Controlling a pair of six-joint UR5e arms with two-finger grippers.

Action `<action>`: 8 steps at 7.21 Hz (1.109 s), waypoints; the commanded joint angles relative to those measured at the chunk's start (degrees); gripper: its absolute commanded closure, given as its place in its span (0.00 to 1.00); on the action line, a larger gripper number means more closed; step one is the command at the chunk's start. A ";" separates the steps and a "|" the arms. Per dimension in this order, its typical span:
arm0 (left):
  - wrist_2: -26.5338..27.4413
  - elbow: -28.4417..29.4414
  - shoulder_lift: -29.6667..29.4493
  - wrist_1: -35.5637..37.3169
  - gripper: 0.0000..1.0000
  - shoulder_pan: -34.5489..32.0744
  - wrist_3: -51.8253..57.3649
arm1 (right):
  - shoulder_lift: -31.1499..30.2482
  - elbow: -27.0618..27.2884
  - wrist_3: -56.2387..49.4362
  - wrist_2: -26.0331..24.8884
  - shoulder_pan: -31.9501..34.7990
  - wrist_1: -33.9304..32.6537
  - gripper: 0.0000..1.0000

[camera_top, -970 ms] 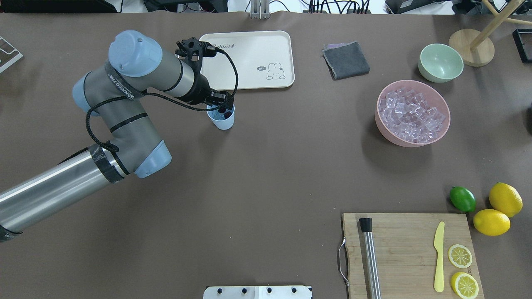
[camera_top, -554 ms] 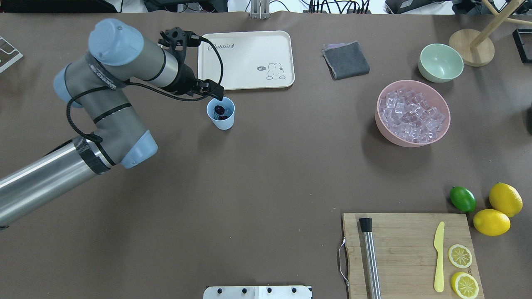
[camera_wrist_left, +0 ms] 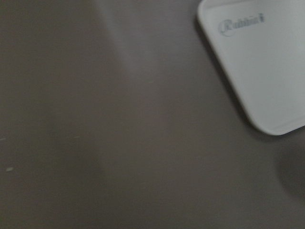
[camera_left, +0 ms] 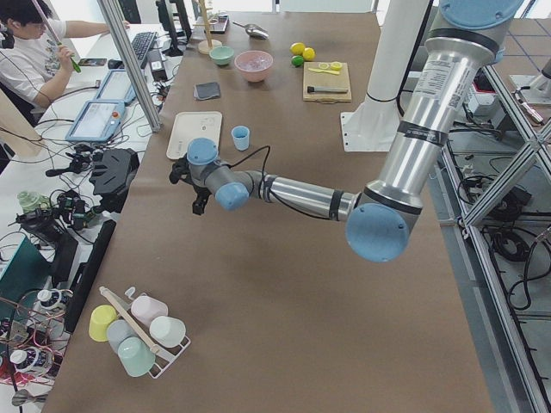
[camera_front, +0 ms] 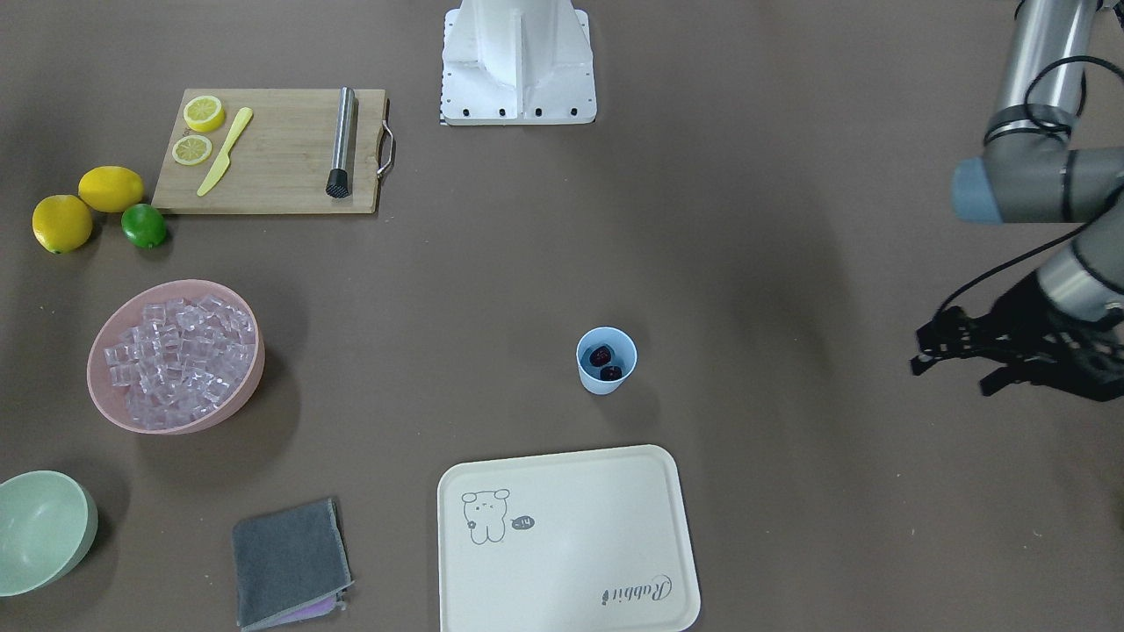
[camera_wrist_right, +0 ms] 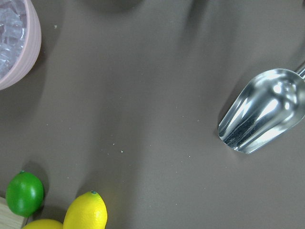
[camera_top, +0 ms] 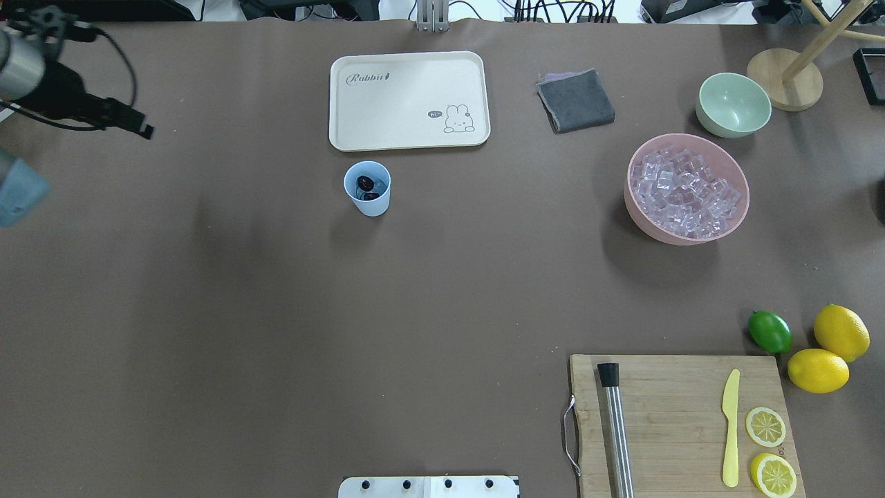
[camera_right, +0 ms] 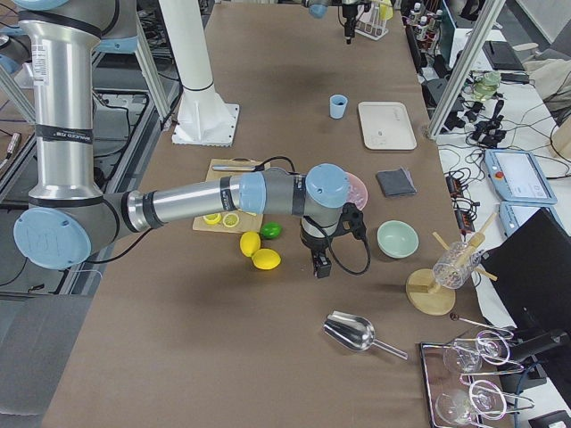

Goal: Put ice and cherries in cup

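The brown table [camera_top: 442, 290] carries everything, and the cup [camera_top: 373, 205] stands upright on it, well apart from both arms. The left arm [camera_left: 310, 196] reaches out far to the robot's left of the cup, and the left gripper [camera_front: 953, 377] hangs over bare table there with its jaws spread and nothing between them. The right arm [camera_right: 196, 203] is stretched far to the cup's other side, past the fruit; the right gripper [camera_right: 321, 265] points down at the table, and I cannot tell whether it is released or clenched. The cream tray [camera_top: 409, 100] lies just beyond the cup on the side away from the robot, near it but not touching. The wooden cutting board [camera_top: 677, 415] sits well to the cup's right and closer to the robot. The pink bowl [camera_top: 646, 214], well to the right of the cup, is heaped with the ice [camera_top: 684, 190]. The pale green bowl [camera_top: 702, 104] stands farther right again, and the folded grey cloth [camera_top: 576, 100] lies between tray and bowls. Two lemons [camera_top: 841, 332] and a lime [camera_top: 769, 331] lie far right of the cup, beside the board. The cherries [camera_top: 365, 184] lie inside the cup, dark against its blue wall; whether any ice lies under them cannot be made out.
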 commanded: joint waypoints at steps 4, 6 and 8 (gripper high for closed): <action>-10.19 2.09 11.29 8.81 0.02 -19.75 17.37 | 2.01 -0.18 5.87 -4.68 -0.61 -0.07 0.01; -10.10 -3.52 13.51 8.90 0.02 -20.74 16.86 | 1.92 -0.18 5.87 -4.71 -0.61 -0.07 0.01; -9.84 -5.21 11.07 10.64 0.02 -21.36 16.15 | 2.01 0.26 6.05 -3.83 -0.61 -0.07 0.01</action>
